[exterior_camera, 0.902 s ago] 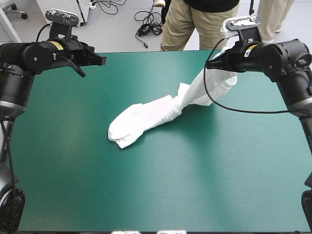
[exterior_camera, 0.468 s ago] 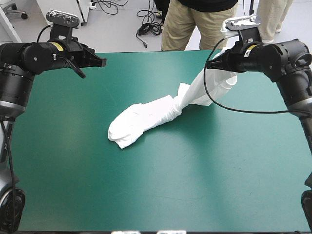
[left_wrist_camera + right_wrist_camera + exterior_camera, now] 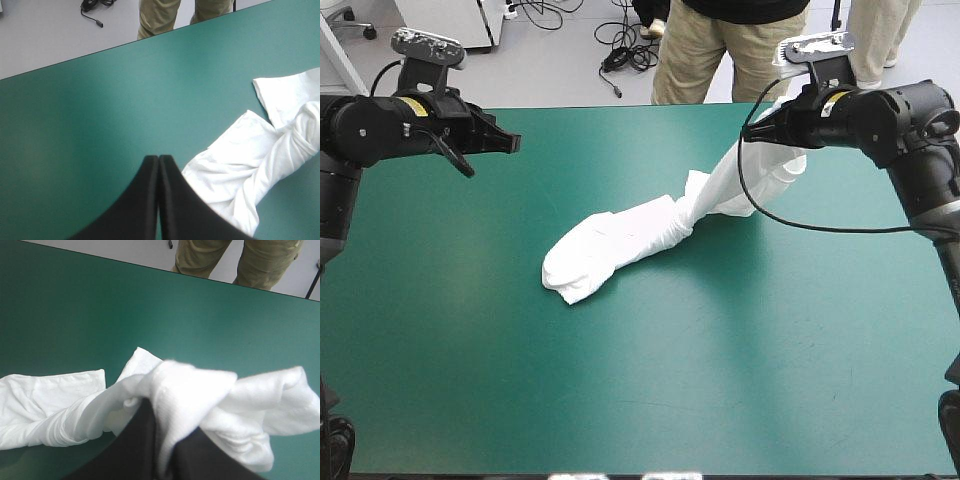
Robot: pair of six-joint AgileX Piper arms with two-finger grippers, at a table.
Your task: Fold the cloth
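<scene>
Right jaws clamp T-shirt (image 3: 620,240) end above counter (image 3: 720,380), likely to untwist it; left jaws closed, empty, hover apart.

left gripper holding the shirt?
No. The left gripper is shut on nothing over the bare teal-green cover, and the T-shirt lies apart from it.

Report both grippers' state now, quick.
Left gripper: shut, holding nothing.
Right gripper: shut on the T-shirt, one end lifted off the cover.
</scene>
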